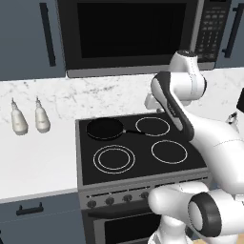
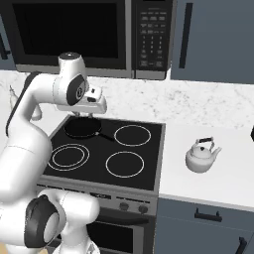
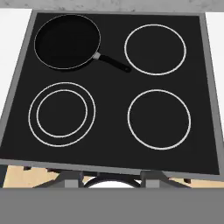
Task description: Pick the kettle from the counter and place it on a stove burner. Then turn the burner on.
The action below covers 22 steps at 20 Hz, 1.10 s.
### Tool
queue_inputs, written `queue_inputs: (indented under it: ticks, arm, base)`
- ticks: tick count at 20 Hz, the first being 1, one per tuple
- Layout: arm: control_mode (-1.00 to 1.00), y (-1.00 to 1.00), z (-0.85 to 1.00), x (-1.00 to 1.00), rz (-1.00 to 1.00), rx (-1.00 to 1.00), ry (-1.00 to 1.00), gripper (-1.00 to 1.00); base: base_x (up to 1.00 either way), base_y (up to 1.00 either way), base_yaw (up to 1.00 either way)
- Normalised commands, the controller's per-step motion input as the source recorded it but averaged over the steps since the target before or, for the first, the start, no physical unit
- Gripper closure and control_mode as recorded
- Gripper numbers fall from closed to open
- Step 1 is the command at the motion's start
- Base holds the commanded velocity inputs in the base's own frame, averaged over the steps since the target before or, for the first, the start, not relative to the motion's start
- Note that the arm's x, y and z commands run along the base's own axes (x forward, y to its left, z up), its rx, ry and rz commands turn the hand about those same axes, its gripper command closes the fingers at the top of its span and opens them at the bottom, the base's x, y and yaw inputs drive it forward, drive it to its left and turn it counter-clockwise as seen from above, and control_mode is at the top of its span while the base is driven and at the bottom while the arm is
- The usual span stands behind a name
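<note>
White marble-look counter [image 1: 33, 157] at far left carries two pale bottles with narrow necks [image 1: 29, 116], upright, side by side, near the speckled backsplash. Neither touches the stove.

Next comes the black glass cooktop [image 1: 138, 157] with four white burner rings. A black round frying pan [image 1: 105, 128] sits on the back-left ring, empty, its handle pointing toward the back-right ring [image 1: 152, 126]. The front-left double ring [image 1: 114, 158], front-right ring [image 1: 169, 151] and back-right ring are bare. A row of dark knobs [image 1: 127, 197] runs along the stove's front panel. The hand view looks straight down on the same cooktop, with the pan [image 3: 67, 41] at top left.

Above, a dark microwave [image 1: 131, 33] with a keypad at its right; the key labels are too small to read. Blue-grey cabinets flank it.

The white arm's gripper [image 2: 92, 113] hangs high over the stove, well clear of the pan, holding nothing. I cannot tell whether its fingers are apart or together; the tips are barely visible.

Right of the stove, the small squat white-silver kettle with a thin upright handle [image 2: 202, 155] stands upright on the counter [image 2: 218, 183], spout facing right, well apart from the gripper. Nothing lies between it and the nearest burners. Its lid is on; contents unseen.
</note>
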Motion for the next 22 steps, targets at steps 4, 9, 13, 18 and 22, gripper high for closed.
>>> queue_inputs:
  ticks: [4, 9, 13, 18, 22]
  arm:
    - [-1.0, -0.12, 0.0, -0.05, 0.0, 0.05, -0.03, -1.0]
    - [-1.0, -0.84, 0.0, -0.34, -0.03, 0.0, -0.12, -1.0]
    - [-1.0, -1.0, 0.0, -0.56, -0.09, 0.0, -0.18, -1.0]
    - [-1.0, -1.0, 0.0, -0.55, -0.13, 0.0, -0.17, -1.0]
    - [-1.0, -1.0, 0.0, -0.5, -0.22, 0.0, -0.09, -1.0]
  base:
    - [0.0, 0.0, 0.0]
    - [0.0, 0.0, 0.0]
    - [0.0, 0.0, 0.0]
    - [0.0, 0.0, 0.0]
    - [0.0, 0.0, 0.0]
